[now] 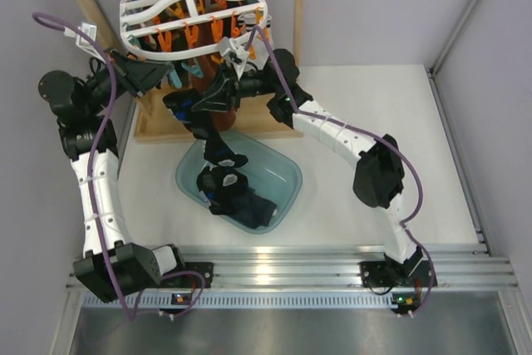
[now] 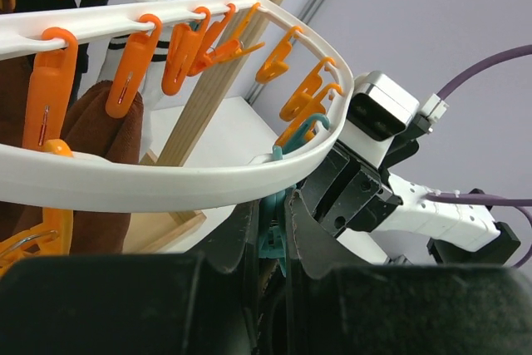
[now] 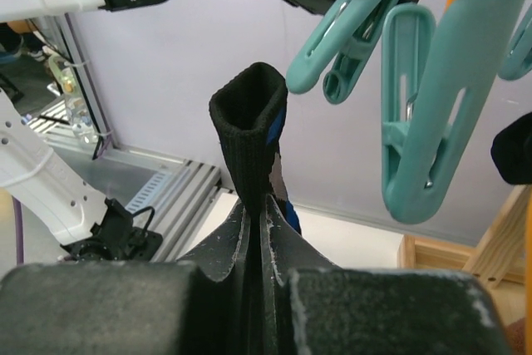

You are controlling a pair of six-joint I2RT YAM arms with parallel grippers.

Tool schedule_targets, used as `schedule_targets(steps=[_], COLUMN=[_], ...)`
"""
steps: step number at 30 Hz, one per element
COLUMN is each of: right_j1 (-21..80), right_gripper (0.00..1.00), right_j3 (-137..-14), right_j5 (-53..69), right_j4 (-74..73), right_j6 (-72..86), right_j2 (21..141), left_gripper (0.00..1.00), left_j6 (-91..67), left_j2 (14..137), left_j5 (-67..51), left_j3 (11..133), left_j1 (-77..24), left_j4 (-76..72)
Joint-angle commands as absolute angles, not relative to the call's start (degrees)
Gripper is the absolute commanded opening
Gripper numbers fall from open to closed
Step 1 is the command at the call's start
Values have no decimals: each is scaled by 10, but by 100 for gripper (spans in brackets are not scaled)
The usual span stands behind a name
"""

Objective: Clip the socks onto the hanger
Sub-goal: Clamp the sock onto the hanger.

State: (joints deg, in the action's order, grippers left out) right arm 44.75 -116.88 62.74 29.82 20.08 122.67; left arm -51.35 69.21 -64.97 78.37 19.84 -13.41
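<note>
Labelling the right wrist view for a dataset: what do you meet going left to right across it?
White arm link → black sock in the right pincer → pinched teal clip → hanging teal clip → wooden frame.

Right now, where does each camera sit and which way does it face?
Top external: above and behind the bases, looking down on hanger, blue tub, socks, both arms.
Left wrist: under the hanger's rim, looking up; left gripper pinches a teal clip.
Right wrist: beneath hanging teal clips, facing the wall; right gripper shut on a black sock.
Shared: top and left wrist both show the hanger.
</note>
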Motion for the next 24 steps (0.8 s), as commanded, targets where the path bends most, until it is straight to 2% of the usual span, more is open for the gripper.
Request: schedule_targets(steps=[1, 24], right_j1=[435, 423], right_gripper=[0, 0], right_j3=[-1205, -1226], right_j5=[628, 614], right_j4=[336, 375], right_j6=[241, 285], right_j2=[1238, 1269], left_gripper=[0, 0], left_j6=[-533, -577], left_j2=[687, 686], left_j5=[-702, -720], left_j3=[780, 759], left_j1=[197, 195], left_j4=[-184, -238])
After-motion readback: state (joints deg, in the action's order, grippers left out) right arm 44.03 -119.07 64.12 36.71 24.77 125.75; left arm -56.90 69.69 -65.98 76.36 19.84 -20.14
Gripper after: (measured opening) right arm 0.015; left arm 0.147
